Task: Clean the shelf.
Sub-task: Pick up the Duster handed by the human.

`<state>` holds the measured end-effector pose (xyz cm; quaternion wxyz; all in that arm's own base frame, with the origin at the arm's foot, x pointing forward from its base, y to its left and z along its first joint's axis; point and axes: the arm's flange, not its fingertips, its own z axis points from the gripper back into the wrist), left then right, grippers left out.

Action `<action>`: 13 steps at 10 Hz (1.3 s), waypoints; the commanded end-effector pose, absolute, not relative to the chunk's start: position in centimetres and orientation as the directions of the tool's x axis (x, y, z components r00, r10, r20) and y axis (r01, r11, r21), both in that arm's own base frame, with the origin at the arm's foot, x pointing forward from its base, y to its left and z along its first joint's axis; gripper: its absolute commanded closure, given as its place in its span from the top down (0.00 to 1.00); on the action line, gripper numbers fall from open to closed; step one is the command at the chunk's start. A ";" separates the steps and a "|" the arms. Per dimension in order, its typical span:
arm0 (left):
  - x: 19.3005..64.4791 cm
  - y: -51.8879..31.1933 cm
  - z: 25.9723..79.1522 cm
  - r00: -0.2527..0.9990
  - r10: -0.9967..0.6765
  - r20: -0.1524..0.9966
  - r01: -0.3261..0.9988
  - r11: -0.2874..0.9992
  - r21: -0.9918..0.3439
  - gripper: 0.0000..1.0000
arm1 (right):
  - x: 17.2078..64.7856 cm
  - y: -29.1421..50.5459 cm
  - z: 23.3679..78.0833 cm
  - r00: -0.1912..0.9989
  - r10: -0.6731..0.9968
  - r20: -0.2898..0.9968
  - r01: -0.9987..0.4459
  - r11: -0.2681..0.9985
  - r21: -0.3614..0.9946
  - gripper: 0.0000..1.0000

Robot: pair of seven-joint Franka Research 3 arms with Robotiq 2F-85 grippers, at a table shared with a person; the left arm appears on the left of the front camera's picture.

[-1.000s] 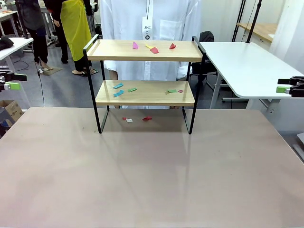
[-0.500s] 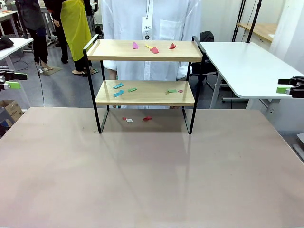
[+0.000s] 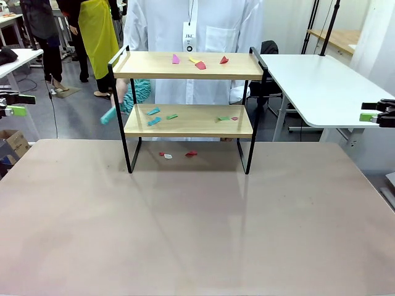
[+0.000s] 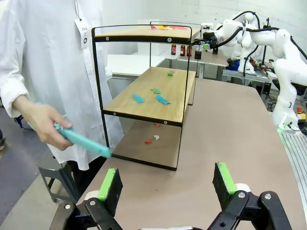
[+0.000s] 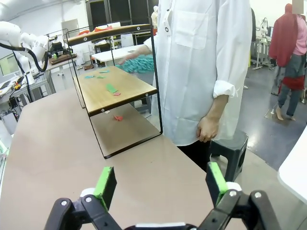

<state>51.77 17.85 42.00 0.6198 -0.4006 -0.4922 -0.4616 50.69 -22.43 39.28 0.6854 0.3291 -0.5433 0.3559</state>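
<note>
Your left pincer (image 4: pixel 167 182) is wide open, nothing between the green pads. It's parked out at 9 o'clock in the front view, well apart from the shelf (image 3: pixel 191 127). Same deal with your right pincer (image 5: pixel 160 181): jaws spread, empty, sitting over at 3 o'clock and just as far from the action.

The shelf stands at 12 o'clock on the table (image 3: pixel 197 234), near the far edge, upright on its black legs. It's pretty messy:
- The top board has pink, yellow and red paper scraps (image 3: pixel 199 64) bunched near its middle.
- The lower board has teal and green bits (image 3: pixel 154 121) toward its 9 o'clock end, plus a green and a red bit toward 3 o'clock.
- A few red and white scraps (image 3: pixel 168 156) lie on the table right under it.

A person in a white coat stands just behind the shelf. Their hand (image 4: pixel 41 122) grips a teal duster (image 4: pixel 84 141) by the handle, at the shelf's 9 o'clock end, about level with the gap between the two boards. The fluffy head is just beside the frame, but I can't tell if it's touching the wood. Their other hand (image 5: pixel 207 128) hangs down at their side.
</note>
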 end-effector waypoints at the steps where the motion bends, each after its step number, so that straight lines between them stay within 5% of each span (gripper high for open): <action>1: 51.8 17.9 42.1 0.087 -0.179 0.980 0.966 0.254 -0.039 1.00 | 50.8 -22.2 39.6 0.175 0.130 0.976 -0.841 0.535 0.080 1.00; 13: 51.8 17.9 42.1 0.087 -0.179 0.980 0.966 0.254 -0.039 1.00 | 50.8 -22.2 39.6 0.175 0.130 0.976 -0.841 0.535 0.080 1.00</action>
